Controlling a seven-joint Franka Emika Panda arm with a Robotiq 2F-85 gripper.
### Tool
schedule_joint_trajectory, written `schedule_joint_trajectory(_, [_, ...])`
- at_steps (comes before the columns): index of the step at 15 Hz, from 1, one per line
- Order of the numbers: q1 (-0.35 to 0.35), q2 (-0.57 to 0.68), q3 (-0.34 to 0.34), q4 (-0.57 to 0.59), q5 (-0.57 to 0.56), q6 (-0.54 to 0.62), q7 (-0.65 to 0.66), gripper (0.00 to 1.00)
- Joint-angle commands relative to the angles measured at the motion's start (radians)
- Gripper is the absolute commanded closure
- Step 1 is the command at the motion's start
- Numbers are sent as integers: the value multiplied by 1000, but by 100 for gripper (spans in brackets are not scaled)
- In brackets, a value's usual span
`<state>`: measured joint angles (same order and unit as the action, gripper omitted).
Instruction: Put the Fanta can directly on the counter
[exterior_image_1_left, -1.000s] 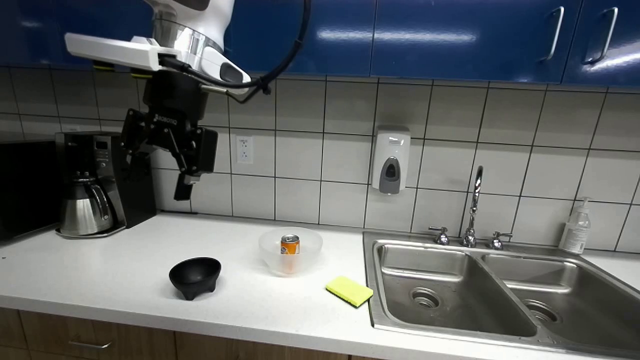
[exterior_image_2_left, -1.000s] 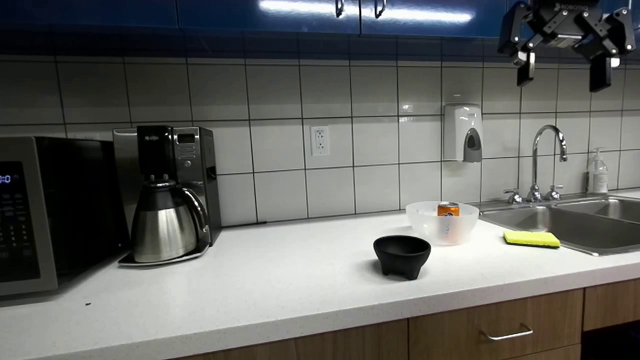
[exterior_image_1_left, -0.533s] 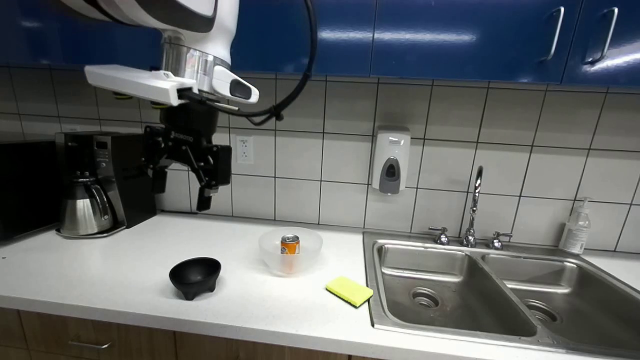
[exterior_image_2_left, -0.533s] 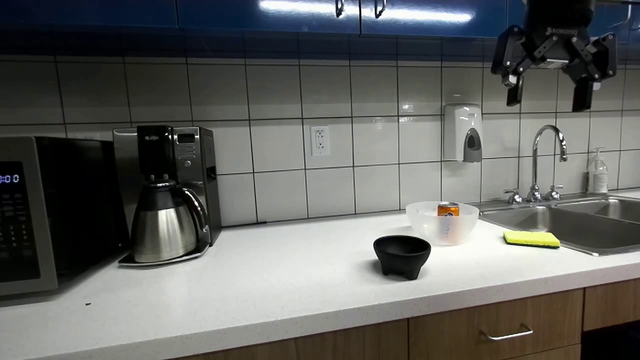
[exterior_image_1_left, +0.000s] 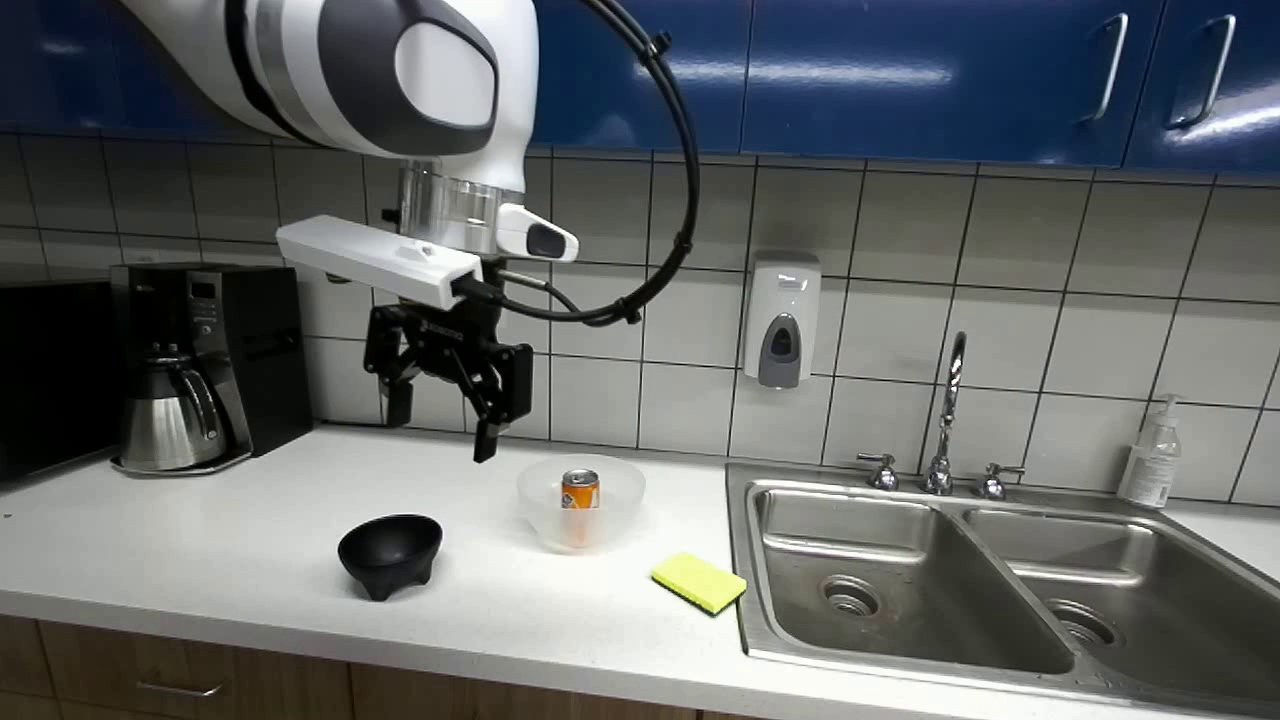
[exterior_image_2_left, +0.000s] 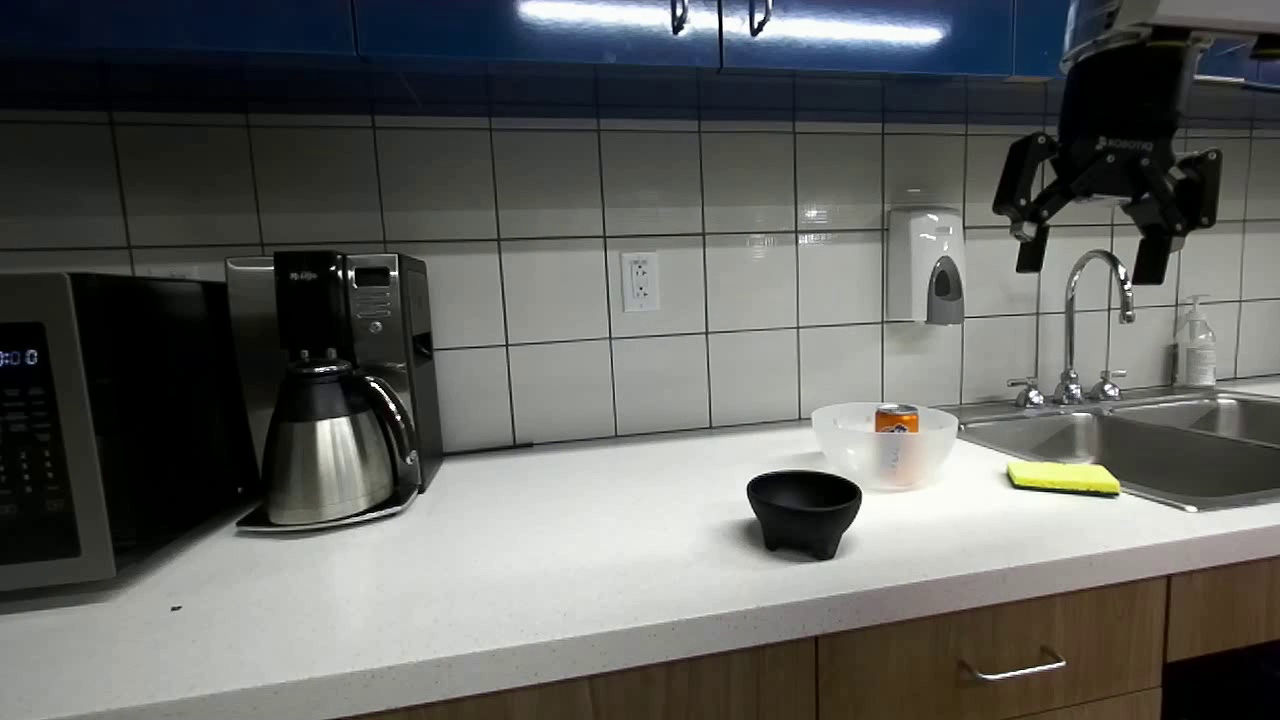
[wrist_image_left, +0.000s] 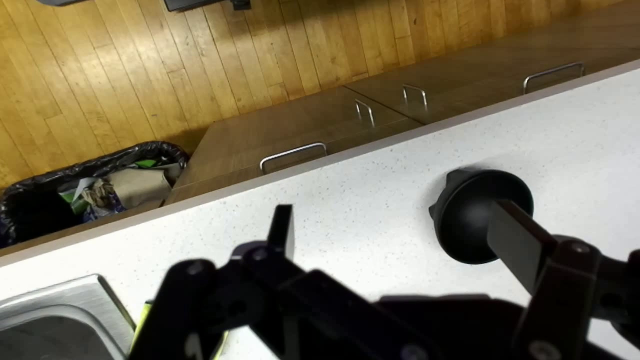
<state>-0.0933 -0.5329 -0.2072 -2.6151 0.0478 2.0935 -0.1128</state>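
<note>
In an exterior view my pincer (exterior_image_1_left: 442, 430) has just sunk lower and moved right, spread and holding nothing, over the desk (exterior_image_1_left: 240, 540). The black bowl (exterior_image_1_left: 390, 550) sits near; farther and to its right the Fanta can (exterior_image_1_left: 580, 488) stands unmoved inside the translucent bowl (exterior_image_1_left: 620, 515). I judge this an approach: the can must yet be gripped, lifted clear and set on the desk.

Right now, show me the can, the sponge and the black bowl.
Can (exterior_image_1_left: 580, 491), in an exterior view: orange side.
Sponge (exterior_image_1_left: 698, 580), in an exterior view: yellow top.
Black bowl (exterior_image_2_left: 804, 516), in an exterior view: outer wall.
</note>
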Motion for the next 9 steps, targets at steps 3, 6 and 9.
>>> schedule_joint_trajectory(3, [-14,163,-35,29,12,171,-79,0])
schedule_joint_trajectory(6, [-9,254,-44,56,26,240,-98,0])
schedule_joint_trajectory(9, [-9,338,-43,95,38,283,-108,0])
